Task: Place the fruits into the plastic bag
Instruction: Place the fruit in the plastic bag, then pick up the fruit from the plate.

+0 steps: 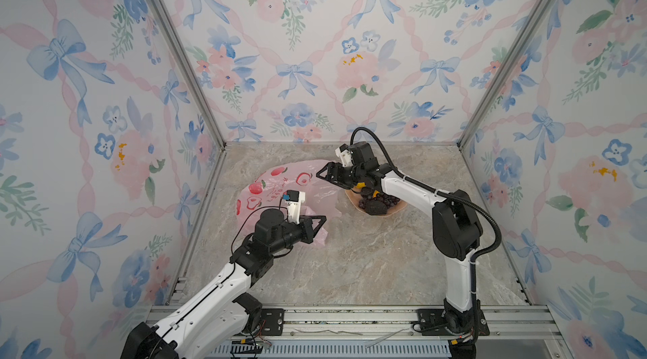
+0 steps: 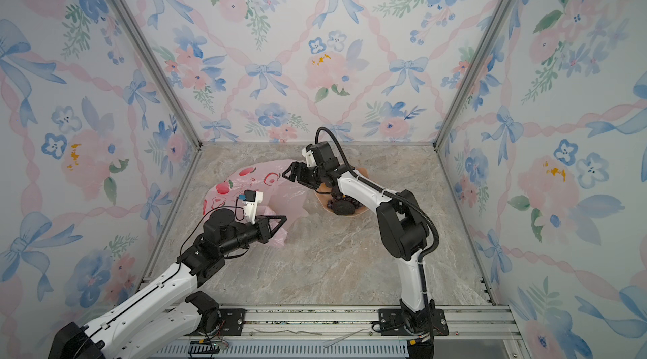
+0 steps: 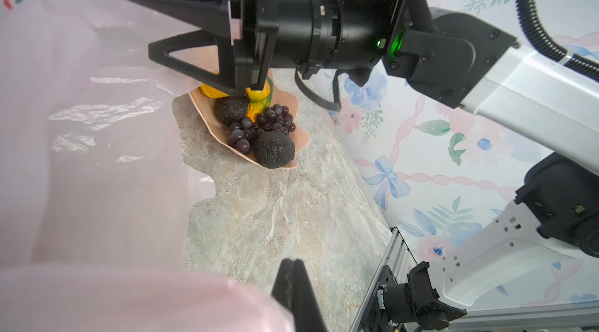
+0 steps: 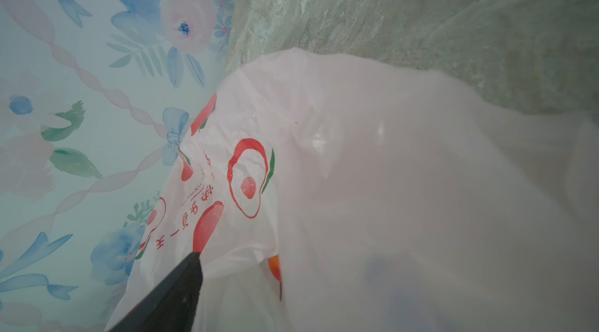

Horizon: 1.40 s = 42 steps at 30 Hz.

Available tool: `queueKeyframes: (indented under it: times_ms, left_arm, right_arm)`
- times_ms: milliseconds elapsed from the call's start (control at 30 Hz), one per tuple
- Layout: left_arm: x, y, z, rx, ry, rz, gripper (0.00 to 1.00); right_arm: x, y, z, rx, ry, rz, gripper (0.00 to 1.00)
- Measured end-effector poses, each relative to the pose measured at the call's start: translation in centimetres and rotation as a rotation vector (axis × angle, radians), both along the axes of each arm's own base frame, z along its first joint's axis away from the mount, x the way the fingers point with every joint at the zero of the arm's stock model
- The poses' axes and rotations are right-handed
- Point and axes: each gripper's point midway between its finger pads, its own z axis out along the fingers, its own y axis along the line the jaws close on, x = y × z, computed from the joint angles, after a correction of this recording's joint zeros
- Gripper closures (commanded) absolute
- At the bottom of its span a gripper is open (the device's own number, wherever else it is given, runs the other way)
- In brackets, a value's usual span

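The pink plastic bag [image 1: 276, 182] [image 2: 245, 182] lies at the table's back left, fruit prints upward. My left gripper [image 1: 324, 219] [image 3: 291, 264] is shut at the bag's near edge, and the film [image 3: 97, 152] rises beside it. My right gripper [image 1: 324, 171] [image 3: 120, 13] hangs open over the bag's mouth, nothing between its fingers. In the right wrist view the bag [image 4: 356, 152] fills much of the frame. One finger [image 4: 181, 281] shows, and a bit of an orange-red fruit [image 4: 275, 269] peeks past a fold. Purple grapes [image 3: 262, 123], two black bumpy fruits [image 3: 274, 149] and a yellow-orange one [image 3: 257, 97] lie in the dish.
The peach scalloped dish [image 1: 395, 212] [image 3: 301, 139] stands right of the bag, under the right arm's wrist. Flowered walls close in the left, back and right sides. A metal rail [image 1: 350, 318] with both arm bases runs along the front edge.
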Motion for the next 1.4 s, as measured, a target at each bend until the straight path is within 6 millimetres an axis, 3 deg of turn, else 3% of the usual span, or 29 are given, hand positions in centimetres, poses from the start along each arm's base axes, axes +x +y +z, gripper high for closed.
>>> queueKeyframes:
  times_ms: [333,500,667,800,967,1133,1267,1400]
  left_arm:
    - [0.1,0.0,-0.5,0.009,0.014,0.000,1.00]
    - [0.1,0.0,-0.5,0.010,0.014,0.005,1.00]
    - [0.4,0.2,-0.5,0.015,0.012,0.027,1.00]
    - [0.8,0.6,-0.8,0.022,0.019,0.055,1.00]
    - [1.0,0.9,-1.0,0.032,0.025,0.074,1.00]
    - [1.1,1.0,-1.0,0.033,0.024,0.083,1.00]
    - [1.2,1.0,-1.1,0.035,0.027,0.084,1.00]
    - [1.2,1.0,-0.9,0.034,0.025,0.084,1.00]
  right_arm:
    - [1.7,-0.5,2.7,0.243,0.024,-0.028,0.19]
    - [1.4,-0.6,3.6,0.283,0.035,-0.014,0.13]
    - [-1.5,-1.3,4.2,0.184,0.054,0.029,0.03]
    - [-5.0,-2.7,4.1,0.034,0.048,0.078,0.04]
    - [-10.2,-4.7,3.5,-0.163,0.042,0.154,0.04]
    - [-13.9,-7.7,3.8,-0.289,0.030,0.176,0.04]
    - [-14.3,-11.1,5.0,-0.389,-0.024,0.130,0.04]
    - [-12.3,-15.0,4.3,-0.486,-0.017,0.047,0.04]
